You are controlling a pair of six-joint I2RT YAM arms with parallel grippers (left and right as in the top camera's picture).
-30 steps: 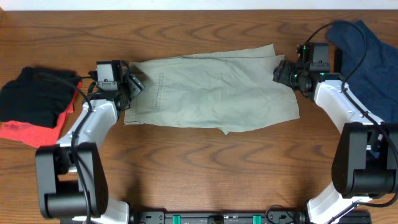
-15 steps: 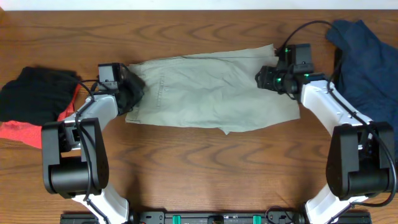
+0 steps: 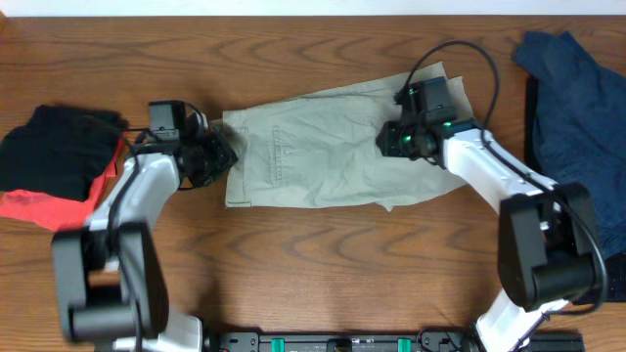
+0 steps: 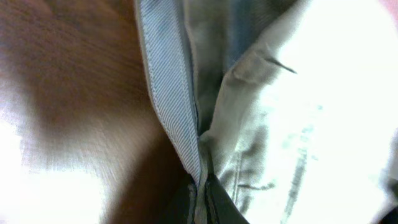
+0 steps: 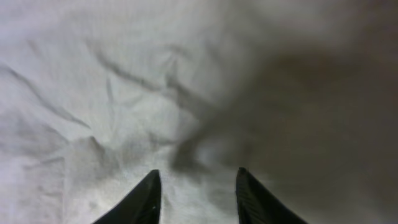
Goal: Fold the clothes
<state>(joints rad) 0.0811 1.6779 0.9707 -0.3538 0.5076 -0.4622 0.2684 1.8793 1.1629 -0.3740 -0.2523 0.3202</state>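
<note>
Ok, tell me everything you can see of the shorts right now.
The khaki-grey shorts lie flat but wrinkled on the wooden table, waistband toward the left arm. They look cotton-like. A back pocket faces up, and pale blue lining shows inside the waistband. The left gripper pinches the waistband edge. The right gripper, open, sits over the leg fabric.

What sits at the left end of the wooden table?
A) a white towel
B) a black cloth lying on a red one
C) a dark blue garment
B: overhead, a crumpled black cloth lies over a red cloth, left of the light khaki-grey cotton shorts; the dark blue garment is at the right end.
</note>
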